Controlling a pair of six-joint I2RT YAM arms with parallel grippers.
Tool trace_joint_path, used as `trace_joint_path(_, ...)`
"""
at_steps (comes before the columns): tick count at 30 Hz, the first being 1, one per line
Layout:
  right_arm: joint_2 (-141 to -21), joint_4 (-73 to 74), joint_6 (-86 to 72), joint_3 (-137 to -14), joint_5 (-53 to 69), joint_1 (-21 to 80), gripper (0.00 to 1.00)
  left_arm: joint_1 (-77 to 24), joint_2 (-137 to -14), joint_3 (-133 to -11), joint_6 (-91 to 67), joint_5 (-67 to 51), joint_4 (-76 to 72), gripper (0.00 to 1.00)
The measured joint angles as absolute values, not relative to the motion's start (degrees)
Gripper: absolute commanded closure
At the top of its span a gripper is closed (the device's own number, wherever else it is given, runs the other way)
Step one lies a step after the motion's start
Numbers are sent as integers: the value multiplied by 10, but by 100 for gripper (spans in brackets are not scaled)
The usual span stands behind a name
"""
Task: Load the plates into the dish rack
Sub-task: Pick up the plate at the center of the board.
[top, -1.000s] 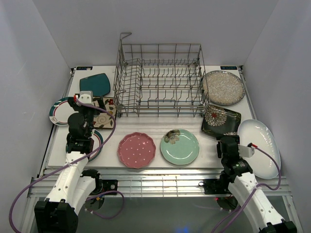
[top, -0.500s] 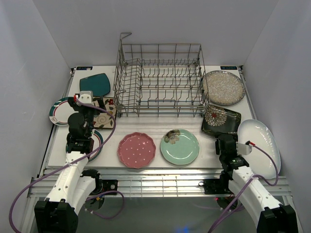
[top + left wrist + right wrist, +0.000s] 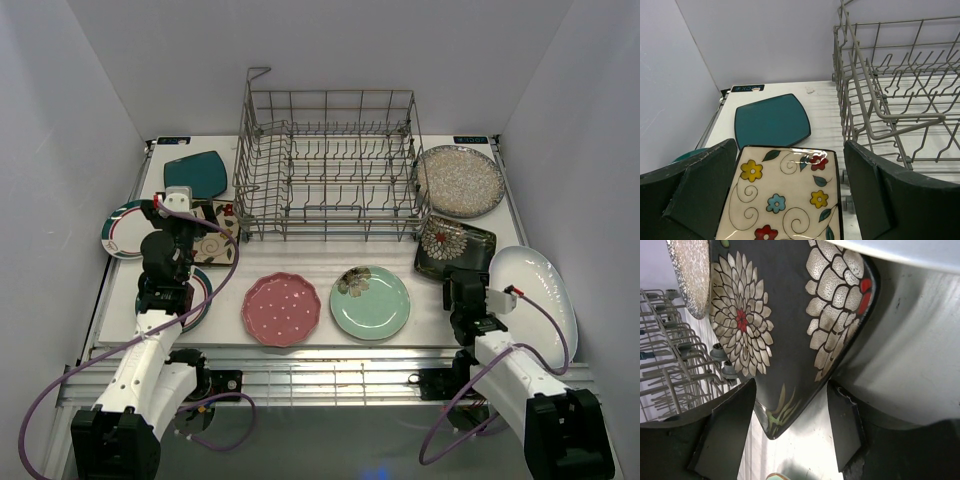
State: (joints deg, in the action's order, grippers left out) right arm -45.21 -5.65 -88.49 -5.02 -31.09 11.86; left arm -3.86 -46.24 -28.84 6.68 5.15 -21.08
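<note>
The grey wire dish rack (image 3: 330,165) stands at the back middle with nothing in it. Plates lie flat around it: teal square (image 3: 196,175), cream floral square (image 3: 218,238), pink dotted (image 3: 282,309), mint green (image 3: 370,301), speckled silver (image 3: 459,180), dark floral square (image 3: 457,246), big white oval (image 3: 538,298). My left gripper (image 3: 186,222) hangs wide open over the cream floral square (image 3: 785,200), which shows between its fingers (image 3: 695,192). My right gripper (image 3: 792,430) is open, and the near corner of the dark floral square (image 3: 775,340) reaches in between its fingers.
A white round plate with a coloured rim (image 3: 120,230) lies at the far left, and another (image 3: 198,296) is half hidden under my left arm. The rack's wire side (image 3: 875,115) is just right of my left gripper. Walls close in on three sides.
My right arm has moved forward and a little left, to the near corner of the dark floral square, and its jaws have narrowed slightly. The left arm has not moved.
</note>
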Motion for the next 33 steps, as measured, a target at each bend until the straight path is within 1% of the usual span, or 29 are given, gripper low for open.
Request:
trace_joint_path(6, -498, -117, -896, -46, -298, 110, 40, -39, -463, -288, 70, 51, -211, 2)
trace_joint_path(7, -506, -128, -898, -46, -296, 109, 47, -39, -463, -288, 70, 51, -211, 2)
trace_joint_path(10, -527, -155, -906, -40, -289, 107, 53, -39, -463, -288, 71, 51, -211, 2)
trace_joint_path(14, -543, -173, -912, -39, -282, 105, 54, -39, -463, -288, 71, 52, -211, 2)
trace_joint_path(15, -544, -174, -913, -39, -281, 105, 55, -39, -463, -288, 71, 51, -211, 2)
trace_joint_path(16, -544, -174, -913, -38, -281, 105, 59, -39, -463, -288, 71, 51, -211, 2)
trace_joint_path(18, -544, -171, -913, -37, -281, 105, 64, -39, -463, -288, 71, 51, -211, 2)
trace_joint_path(19, -542, -171, -913, -35, -281, 105, 69, -39, -463, -288, 71, 51, -211, 2)
trace_joint_path(22, -532, -166, -912, -29, -283, 105, 76, -39, -463, -288, 72, 51, -211, 2)
trace_joint_path(24, -525, -161, -913, -28, -284, 105, 77, -39, -463, -288, 73, 51, -211, 2)
trace_joint_path(27, -517, -152, -916, -28, -286, 105, 82, -39, -463, -288, 73, 51, -211, 2)
trace_joint_path(28, -514, -149, -919, -28, -288, 104, 87, -39, -463, -288, 74, 51, -211, 2)
trace_joint_path(30, -508, -142, -920, -28, -290, 102, 91, -39, -463, -288, 75, 51, -211, 2)
trace_joint_path(33, -497, -129, -920, -28, -291, 102, 92, -39, -463, -288, 75, 51, -211, 2)
